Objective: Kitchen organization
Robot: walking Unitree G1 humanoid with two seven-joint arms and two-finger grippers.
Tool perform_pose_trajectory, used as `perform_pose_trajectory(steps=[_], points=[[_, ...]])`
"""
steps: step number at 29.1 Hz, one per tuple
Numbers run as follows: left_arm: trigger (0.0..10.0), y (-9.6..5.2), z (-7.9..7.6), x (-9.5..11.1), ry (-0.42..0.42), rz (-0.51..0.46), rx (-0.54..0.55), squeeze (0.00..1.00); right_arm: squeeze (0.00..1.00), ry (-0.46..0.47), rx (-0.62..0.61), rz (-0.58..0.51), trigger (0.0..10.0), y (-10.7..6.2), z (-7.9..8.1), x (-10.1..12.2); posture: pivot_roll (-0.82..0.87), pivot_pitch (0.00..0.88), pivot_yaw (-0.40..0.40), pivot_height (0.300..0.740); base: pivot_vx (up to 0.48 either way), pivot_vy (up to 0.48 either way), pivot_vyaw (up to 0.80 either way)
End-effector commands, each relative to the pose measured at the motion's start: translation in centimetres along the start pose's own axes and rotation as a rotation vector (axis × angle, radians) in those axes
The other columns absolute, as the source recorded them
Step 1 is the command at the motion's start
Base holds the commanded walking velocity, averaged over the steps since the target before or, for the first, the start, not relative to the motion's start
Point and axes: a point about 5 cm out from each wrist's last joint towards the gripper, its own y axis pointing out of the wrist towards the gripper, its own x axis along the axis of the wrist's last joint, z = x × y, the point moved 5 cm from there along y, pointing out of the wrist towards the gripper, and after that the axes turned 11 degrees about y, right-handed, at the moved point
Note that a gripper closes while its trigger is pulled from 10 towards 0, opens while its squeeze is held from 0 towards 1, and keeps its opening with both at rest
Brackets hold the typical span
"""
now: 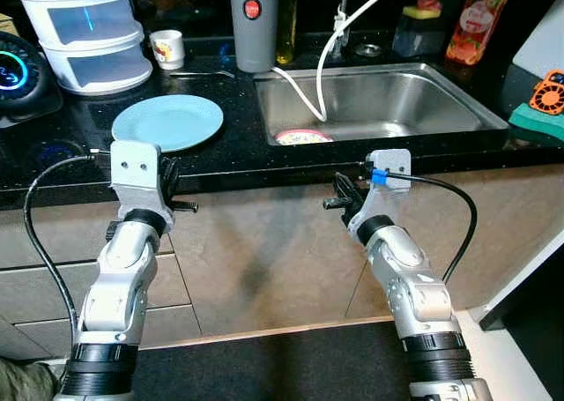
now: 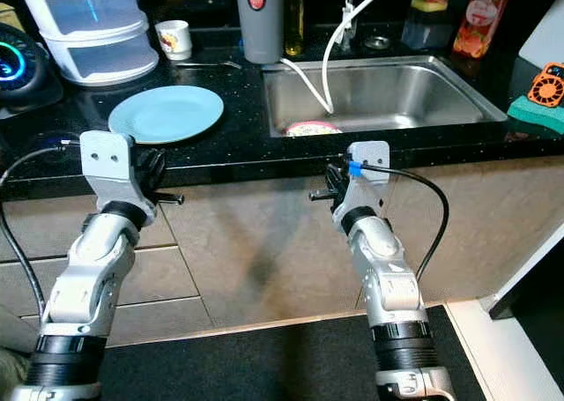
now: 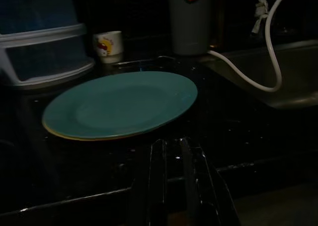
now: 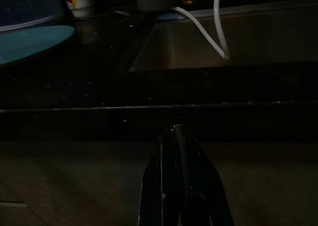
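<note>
Here, both poised low before the desk [image 1: 229,159] edge: left tool [image 3: 171,159] slightly open and empty, just short of the light blue plate [image 1: 167,122] ahead; right tool [image 4: 174,141] closed, facing the sink [image 1: 397,101]. Risk: sliding fingers under the rim, nudging the plate toward the cup [image 1: 166,48] beyond.

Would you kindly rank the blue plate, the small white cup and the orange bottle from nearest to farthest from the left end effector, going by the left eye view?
1. Blue plate: on the counter just beyond the left end effector.
2. Small white cup: farther back, behind the plate.
3. Orange bottle: far across, behind the sink's right corner.
</note>
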Motion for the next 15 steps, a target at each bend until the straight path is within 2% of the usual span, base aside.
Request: perform_pose_trajectory(steps=[1, 15], points=[[10.0, -0.27, 0.06, -0.18, -0.005, 0.001, -0.004, 0.0, 0.0, 0.0, 0.017, -0.002, 10.0, 0.05, 0.42, -0.04, -0.05, 0.117, 0.014, 0.74, 0.0, 0.0, 0.0], [10.0, -0.24, -0.03, -0.45, -0.007, 0.013, -0.006, 0.0, 0.0, 0.0, 0.016, 0.004, 10.0, -0.05, 0.39, -0.22, -0.05, 0.12, 0.015, 0.74, 0.0, 0.0, 0.0]])
